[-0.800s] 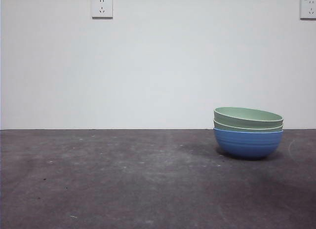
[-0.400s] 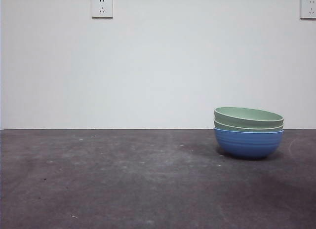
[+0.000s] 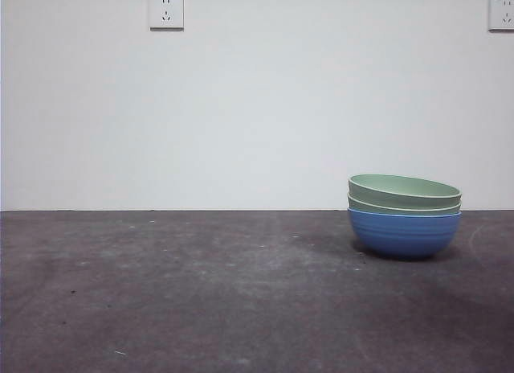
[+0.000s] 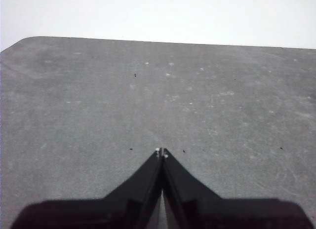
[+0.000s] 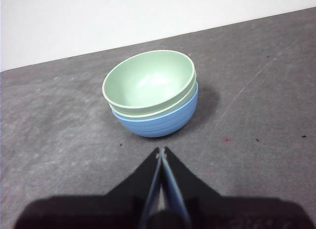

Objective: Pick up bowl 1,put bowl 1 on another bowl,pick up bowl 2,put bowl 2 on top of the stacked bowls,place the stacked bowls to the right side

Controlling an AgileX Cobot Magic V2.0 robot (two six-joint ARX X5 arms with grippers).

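You have the stacked bowls (image 3: 404,215) standing on the right part of the table (image 3: 201,293), well away from its near edge and close to where the tabletop meets the wall (image 3: 257,108) in the front view. At the bottom sits another bowl (image 3: 404,233), the medium-blue ribbed one, resting directly on the dark grey surface; two pale green bowls are nested inside it, so you see only a thin band of the middle bowl (image 3: 404,205) between the blue rim and the top green bowl (image 3: 404,190), which sits slightly tilted rather than perfectly level. From the right wrist view you look down into the top bowl's hollow, which holds nothing, with the blue bowl showing below it. Your right gripper (image 5: 161,151) hangs near the stack but clear of it, on the side away from the wall, its two black jaws pressed together with nothing between them. Your left gripper (image 4: 161,152) is over a bare stretch of the table, well apart from the bowls, and its jaws are likewise pressed together and hold nothing. On the wall you can see one white socket (image 3: 165,10) high up and a second socket (image 3: 501,13) at the right edge of the front view
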